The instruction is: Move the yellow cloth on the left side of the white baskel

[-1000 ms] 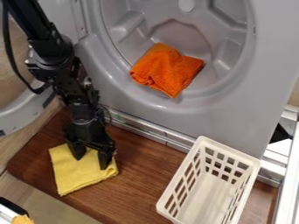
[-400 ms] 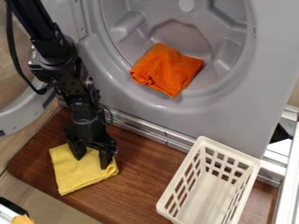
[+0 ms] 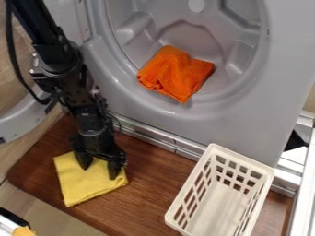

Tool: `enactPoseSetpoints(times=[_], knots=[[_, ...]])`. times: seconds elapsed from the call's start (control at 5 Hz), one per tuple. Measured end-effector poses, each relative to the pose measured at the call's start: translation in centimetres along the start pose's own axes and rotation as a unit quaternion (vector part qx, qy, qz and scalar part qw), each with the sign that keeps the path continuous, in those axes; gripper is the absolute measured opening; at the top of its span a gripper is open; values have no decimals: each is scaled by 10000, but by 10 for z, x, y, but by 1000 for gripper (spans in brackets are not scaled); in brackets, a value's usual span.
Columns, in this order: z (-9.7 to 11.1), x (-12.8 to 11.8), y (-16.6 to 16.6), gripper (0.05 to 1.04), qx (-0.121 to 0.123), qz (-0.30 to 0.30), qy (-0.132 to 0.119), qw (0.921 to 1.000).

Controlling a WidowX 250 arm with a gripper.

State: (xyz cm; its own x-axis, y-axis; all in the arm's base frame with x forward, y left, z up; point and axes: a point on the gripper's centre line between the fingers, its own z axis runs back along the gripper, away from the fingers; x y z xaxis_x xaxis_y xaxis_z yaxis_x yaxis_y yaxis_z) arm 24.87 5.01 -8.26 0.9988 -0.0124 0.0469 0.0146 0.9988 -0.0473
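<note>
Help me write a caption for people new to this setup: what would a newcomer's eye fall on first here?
Probably the bright orange cloth, lying at the lower edge of the round grey recess. Next, perhaps, the black arm slanting in from the upper left, its tool at the yellow cloth on brown wood, and the white basket at lower right.

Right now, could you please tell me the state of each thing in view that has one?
Yellow cloth: laid out fairly flat on the brown board, left of the basket.
Tool: open, its fingers apart, down at the yellow cloth.
White basket: upright, open-topped.
Orange cloth: loosely folded, creased, in the machine's round opening.
Round door: open.
</note>
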Motion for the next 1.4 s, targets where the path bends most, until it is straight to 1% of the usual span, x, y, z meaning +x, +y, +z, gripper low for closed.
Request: enactPoseSetpoints(times=[0.2,0.6,0.8,1.0,1.2,1.4], knots=[[-2,-1,-24,1001,-43,-300,2,9995],[-4,-2,-58,1001,-97,-775,13,9969],[-5,-2,-79,1001,-114,-973,32,9952],[-5,-3,-95,1001,-182,-1110,38,9936],[-6,-4,-106,1001,-192,-1286,45,9915],[-6,-4,-106,1001,-143,-1308,87,9913]])
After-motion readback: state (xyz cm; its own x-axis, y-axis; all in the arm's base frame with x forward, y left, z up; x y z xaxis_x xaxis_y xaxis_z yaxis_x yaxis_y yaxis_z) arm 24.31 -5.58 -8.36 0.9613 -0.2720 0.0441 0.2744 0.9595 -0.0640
